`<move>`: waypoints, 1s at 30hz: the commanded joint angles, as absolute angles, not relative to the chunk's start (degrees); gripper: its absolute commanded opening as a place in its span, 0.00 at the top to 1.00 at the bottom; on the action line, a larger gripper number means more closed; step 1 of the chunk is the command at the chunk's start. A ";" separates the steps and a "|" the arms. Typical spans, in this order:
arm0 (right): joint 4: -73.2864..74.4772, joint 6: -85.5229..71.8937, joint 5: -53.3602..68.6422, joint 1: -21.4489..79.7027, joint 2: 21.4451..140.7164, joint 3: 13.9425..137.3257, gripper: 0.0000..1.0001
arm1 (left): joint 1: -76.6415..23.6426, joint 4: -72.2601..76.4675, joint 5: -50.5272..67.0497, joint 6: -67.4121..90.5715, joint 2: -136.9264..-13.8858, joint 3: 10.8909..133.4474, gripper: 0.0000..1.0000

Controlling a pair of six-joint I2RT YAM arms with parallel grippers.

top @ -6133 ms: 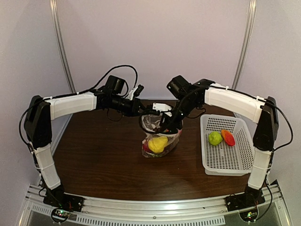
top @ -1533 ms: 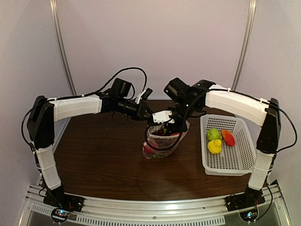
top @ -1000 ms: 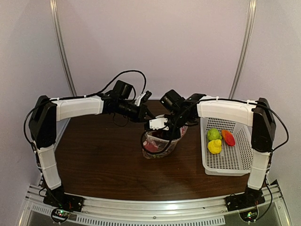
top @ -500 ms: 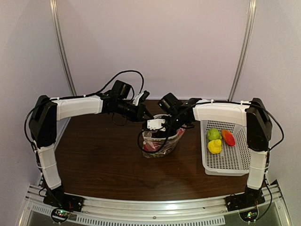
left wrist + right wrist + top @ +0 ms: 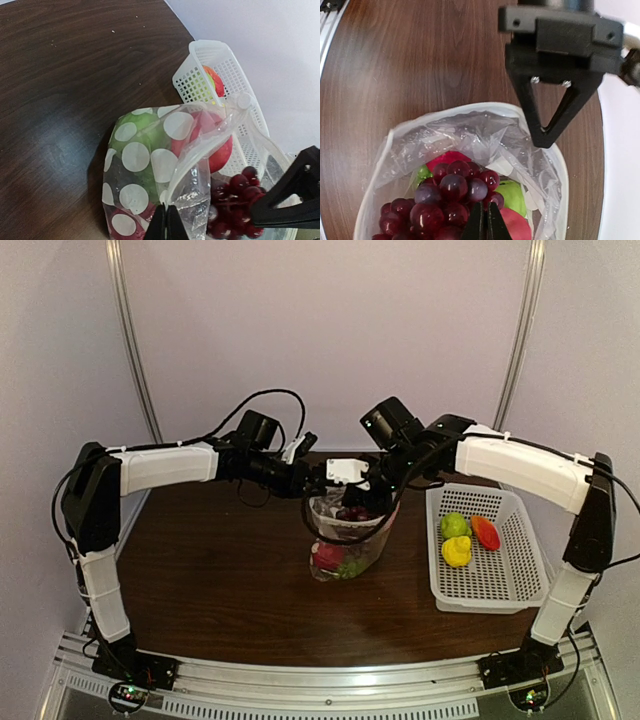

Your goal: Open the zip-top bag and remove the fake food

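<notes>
Bag held open at the rim, grape bunch gripped at its mouth.

The left gripper (image 5: 166, 222) has its fingers pinched together on the rim of the zip-top bag (image 5: 150, 165), which hangs directly below it as clear, crumpled plastic with white round dots on the side facing that wrist. The right gripper (image 5: 482, 220) is clamped on a dark red grape bunch (image 5: 445, 197), which sits in the bag's gaping mouth just under its fingertips. Below the grapes, inside the bag, lie a green apple (image 5: 137, 125) and a red fruit (image 5: 220, 155). Beyond the right gripper's outer side, the white perforated basket (image 5: 500, 580) holds a lemon (image 5: 456, 551), a green fruit (image 5: 456, 525) and a red-orange piece (image 5: 486, 532). Whether the bag's base touches the brown table (image 5: 220, 570) cannot be told.
</notes>
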State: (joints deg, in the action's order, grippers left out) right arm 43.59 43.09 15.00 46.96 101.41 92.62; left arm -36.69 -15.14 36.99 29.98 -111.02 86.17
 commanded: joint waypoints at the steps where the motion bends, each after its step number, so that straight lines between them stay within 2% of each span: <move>1: 46.76 41.43 18.47 46.93 97.80 95.56 1.00 | -36.04 -15.47 36.30 29.49 -111.02 87.28 1.00; 17: 44.21 39.23 14.51 46.88 96.05 100.86 1.00 | -36.04 -14.59 39.68 29.08 -110.68 87.36 1.00; 30: 46.21 38.56 14.00 46.16 96.53 111.43 1.00 | -36.04 -14.50 38.96 28.74 -110.30 87.18 1.00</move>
State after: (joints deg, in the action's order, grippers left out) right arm 45.67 39.18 15.38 46.83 97.82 108.95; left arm -36.40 -15.09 38.48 29.91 -111.02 86.17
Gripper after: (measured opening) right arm 0.023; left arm 0.020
